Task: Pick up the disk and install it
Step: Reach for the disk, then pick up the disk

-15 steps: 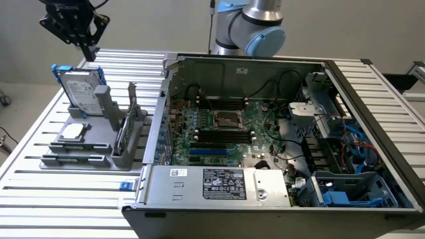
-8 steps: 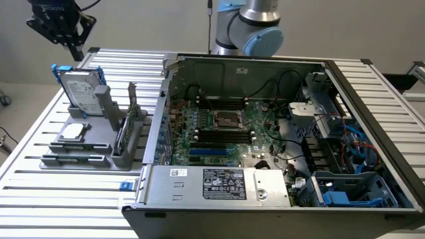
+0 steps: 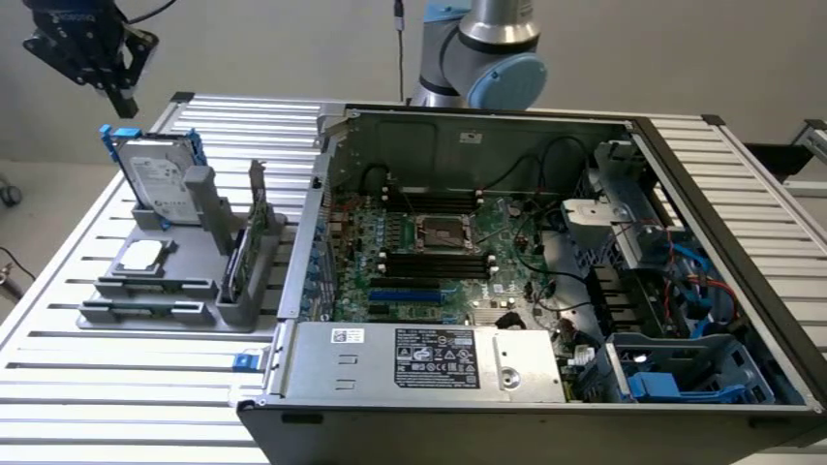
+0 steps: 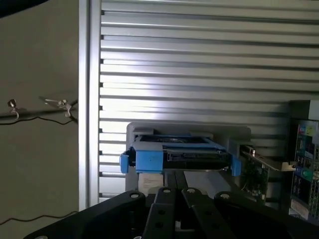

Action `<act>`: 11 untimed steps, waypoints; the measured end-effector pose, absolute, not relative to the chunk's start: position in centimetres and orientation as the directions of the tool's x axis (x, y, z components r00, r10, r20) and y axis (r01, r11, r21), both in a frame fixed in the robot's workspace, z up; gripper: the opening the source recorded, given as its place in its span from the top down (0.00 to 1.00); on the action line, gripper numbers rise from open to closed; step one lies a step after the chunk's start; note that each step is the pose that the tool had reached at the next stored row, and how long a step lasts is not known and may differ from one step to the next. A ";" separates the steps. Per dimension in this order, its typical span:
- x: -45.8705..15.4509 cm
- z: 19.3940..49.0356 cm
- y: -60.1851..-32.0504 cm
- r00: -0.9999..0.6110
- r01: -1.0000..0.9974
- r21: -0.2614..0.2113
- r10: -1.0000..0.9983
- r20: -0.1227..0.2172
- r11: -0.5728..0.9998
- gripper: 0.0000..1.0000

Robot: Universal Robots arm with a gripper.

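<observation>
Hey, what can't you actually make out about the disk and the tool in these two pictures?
Exterior view: label print on the disk is too small to read; the grey holder covers its lower corner.
Exterior view: the shut tool is cut off by the top edge.
Wrist view: the disk is edge-on, label face hidden; the tool overlaps part of it.

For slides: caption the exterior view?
Gripper, jaws shut, hovers above the disk standing in its grey holder beside the open computer case.
</observation>
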State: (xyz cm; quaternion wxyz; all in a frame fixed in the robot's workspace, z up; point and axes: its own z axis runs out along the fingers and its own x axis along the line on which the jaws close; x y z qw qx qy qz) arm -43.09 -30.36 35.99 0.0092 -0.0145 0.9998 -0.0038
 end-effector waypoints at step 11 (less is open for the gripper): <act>-43.8 35.9 -30.1 -0.999 -0.029 -0.009 -0.029 -0.018 1.000 0.89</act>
